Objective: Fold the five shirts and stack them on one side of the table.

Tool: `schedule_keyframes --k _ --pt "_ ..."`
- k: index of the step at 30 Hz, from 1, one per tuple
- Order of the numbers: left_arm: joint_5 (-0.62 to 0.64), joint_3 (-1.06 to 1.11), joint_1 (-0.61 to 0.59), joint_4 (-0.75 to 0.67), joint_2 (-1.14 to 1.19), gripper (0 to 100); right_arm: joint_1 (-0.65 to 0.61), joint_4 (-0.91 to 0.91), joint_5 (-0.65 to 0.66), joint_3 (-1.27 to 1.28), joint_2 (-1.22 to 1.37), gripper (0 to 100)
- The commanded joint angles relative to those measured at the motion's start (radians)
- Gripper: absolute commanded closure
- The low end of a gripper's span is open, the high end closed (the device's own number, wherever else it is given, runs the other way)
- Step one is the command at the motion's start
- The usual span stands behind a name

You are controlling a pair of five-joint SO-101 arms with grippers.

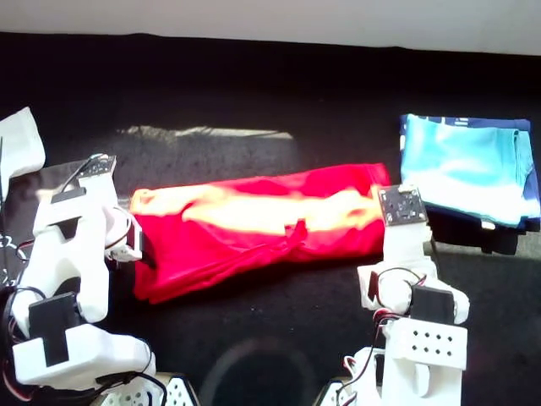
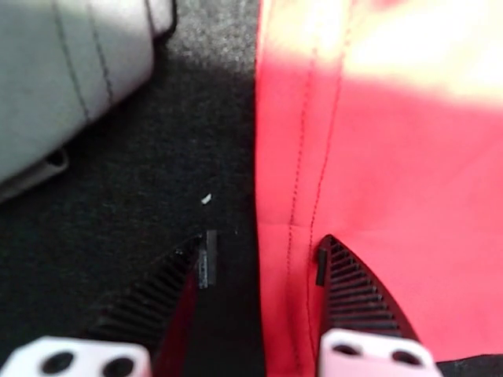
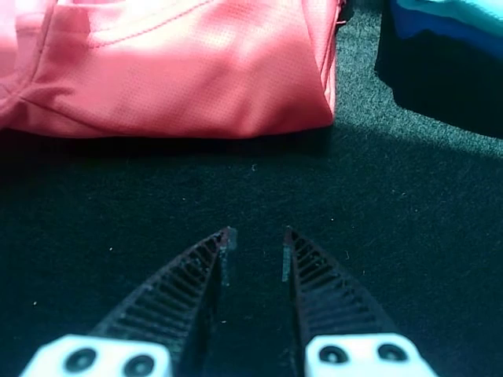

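At the middle of the black table (image 1: pixel 254 85), a red shirt (image 1: pixel 254 228) lies folded into a long band running side to side, sunlight washing its upper half pale. The left gripper (image 2: pixel 263 263) stands at the shirt's left end with jaws apart. One finger (image 2: pixel 354 290) is over the red cloth, the other over the dark surface, and the stitched hem (image 2: pixel 302 157) runs between them. The right gripper (image 3: pixel 255 251) hovers over bare table just short of the shirt's right end (image 3: pixel 314 78), its jaws a little apart and nothing between them. Far right, well apart from the red shirt, sits a stack (image 1: pixel 469 173) of folded blue shirts, light turquoise on top and darker blue beneath. A white cloth (image 1: pixel 19 144) shows at the left edge. A streak of sun (image 1: pixel 203 132) crosses the felt-like tabletop behind the shirt, and a pale strip of wall (image 1: pixel 338 17) runs along the far side.
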Motion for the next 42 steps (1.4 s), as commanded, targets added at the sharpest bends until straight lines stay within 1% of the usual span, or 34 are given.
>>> schedule_keyframes --k 1,4,6,8,11,13,17,22,25,29,31,33,35,37,39,42 --pt "0.008 -0.016 0.036 0.003 0.008 84 0.012 -0.016 0.000 0.007 -0.038 89.5" --pt "0.011 -0.021 0.085 0.015 0.007 99 0.053 -0.018 0.020 0.027 -0.067 89.5" --pt "0.011 -0.021 0.105 0.015 0.004 98 0.101 -0.033 0.095 0.064 -0.081 89.5" --pt "0.011 -0.021 0.105 0.015 -0.001 99 0.177 -0.087 0.141 0.124 -0.087 89.5" --pt "0.006 -0.024 0.076 0.015 -0.002 99 0.272 -0.176 0.169 0.229 -0.088 89.5" --pt "0.003 -0.030 0.036 0.017 -0.002 99 0.303 -0.223 0.183 0.300 -0.088 89.5" --pt "-0.080 -0.099 -0.053 0.109 -0.002 99 0.341 -0.326 0.175 0.430 -0.088 89.5" --pt "-0.149 -0.255 -0.174 0.239 -0.002 99 0.378 -0.433 0.173 0.533 -0.090 89.5" --pt "-0.164 -0.317 -0.165 0.321 -0.002 99 0.380 -0.441 0.173 0.538 -0.090 89.5" --pt "-0.160 -0.352 -0.059 0.413 -0.004 99 0.377 -0.441 0.173 0.542 -0.090 89.5" --pt "-0.157 -0.374 0.016 0.459 -0.004 99 0.377 -0.441 0.173 0.542 -0.090 89.5" --pt "-0.126 -0.406 0.097 0.503 -0.004 99 0.377 -0.443 0.172 0.542 -0.090 89.5" --pt "-0.086 -0.453 0.194 0.543 -0.004 99 0.384 -0.444 0.150 0.542 -0.090 89.5" --pt "-0.049 -0.504 0.314 0.572 -0.004 99 0.394 -0.469 0.080 0.539 -0.090 89.5" --pt "-0.012 -0.555 0.437 0.588 -0.004 99 0.441 -0.489 0.035 0.536 -0.090 89.5" --pt "0.046 -0.627 0.593 0.586 -0.004 99 0.499 -0.518 0.008 0.536 -0.090 89.5"
